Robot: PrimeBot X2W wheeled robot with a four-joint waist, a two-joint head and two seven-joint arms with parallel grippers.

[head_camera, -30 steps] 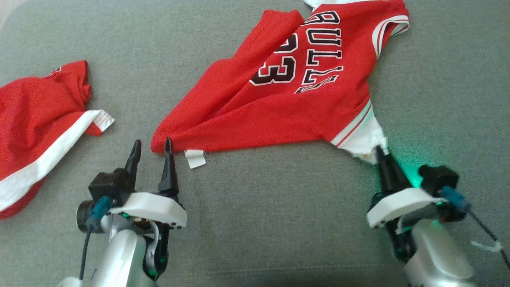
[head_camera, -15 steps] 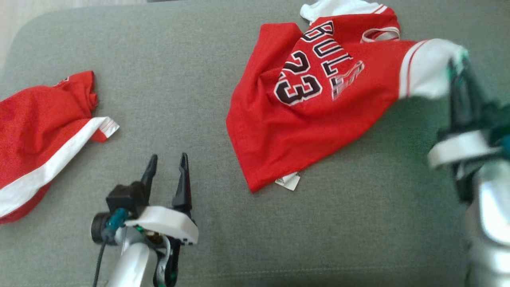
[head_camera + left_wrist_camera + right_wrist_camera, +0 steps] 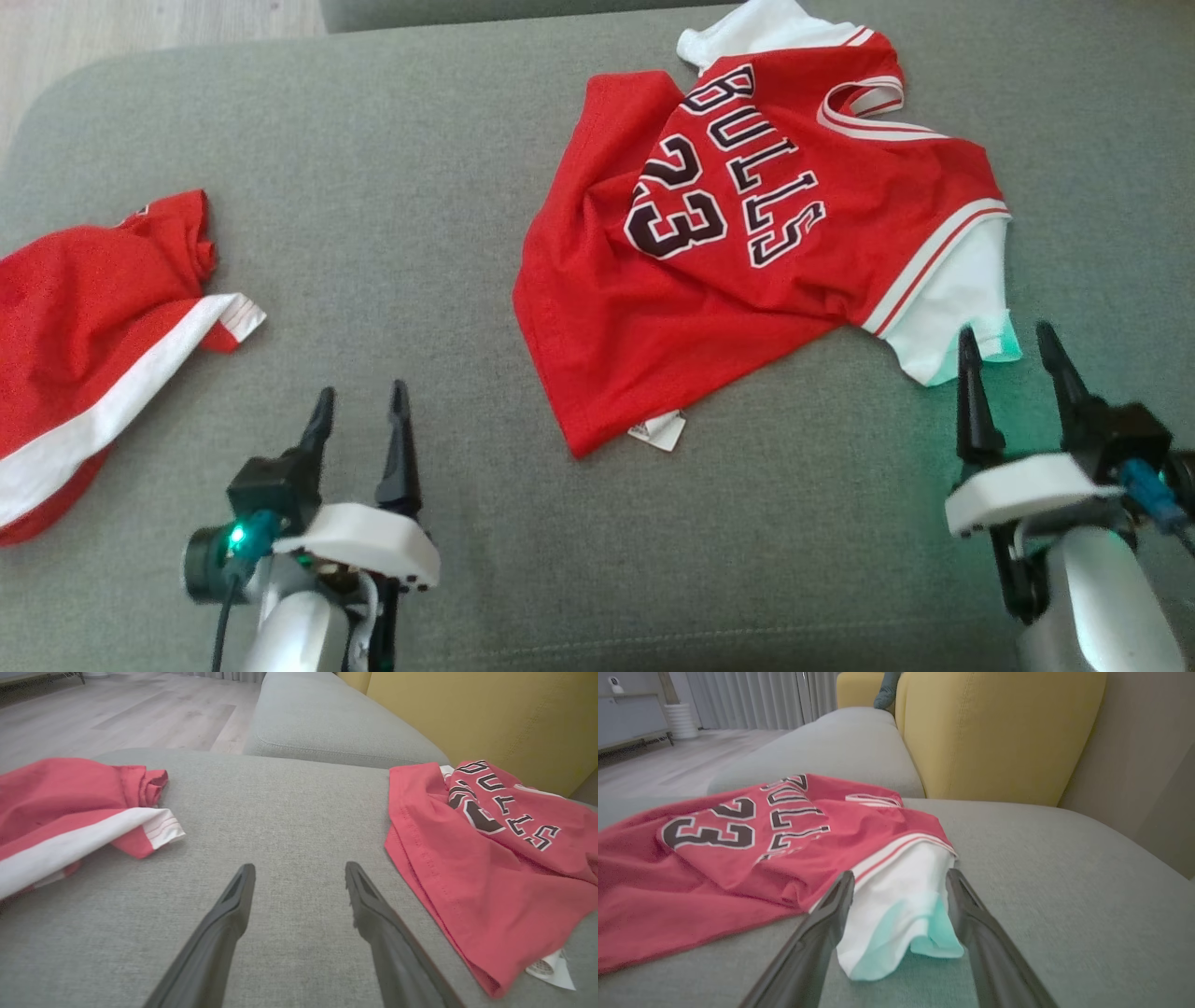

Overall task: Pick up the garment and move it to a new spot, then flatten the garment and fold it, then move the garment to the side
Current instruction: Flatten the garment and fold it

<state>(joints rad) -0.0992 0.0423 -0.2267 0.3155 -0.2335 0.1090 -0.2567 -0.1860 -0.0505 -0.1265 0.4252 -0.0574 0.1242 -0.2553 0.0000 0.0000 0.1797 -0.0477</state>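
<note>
Toward one o'clock on the grey woven sofa cushion (image 3: 392, 140) lies the rumpled red jersey (image 3: 747, 308), its smooth white sleeve (image 3: 952, 299) reaching the parted right claw (image 3: 1006, 341) at four o'clock; left claw (image 3: 361, 403), seven o'clock, parted and empty.

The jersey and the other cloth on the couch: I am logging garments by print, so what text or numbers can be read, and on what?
"BULLS": on the red jersey, black letters edged white.
"23": on the same jersey, beside that word.
Print on the white tag at its hem: too small to read.
On the red and white garment: nothing readable.
</note>
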